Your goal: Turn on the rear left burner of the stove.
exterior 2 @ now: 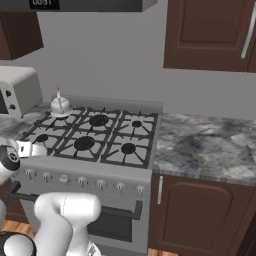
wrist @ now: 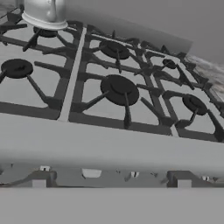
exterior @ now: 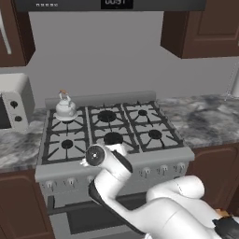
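Fingers (wrist: 111, 181) hover before stove (exterior: 116, 161), kettle (exterior: 65, 108) behind.

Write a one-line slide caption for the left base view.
White arm reaching toward the stove, a silver kettle sitting on its rear left burner.

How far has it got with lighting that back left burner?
Done so far: the arm is lined up at the front of the stove, facing the knobs. In hand: the hand camera looks over the front edge at the grates; I cannot tell if the gripper is open or shut. Left: turning the right knob. No flame shows at the rear left burner, where a kettle sits.
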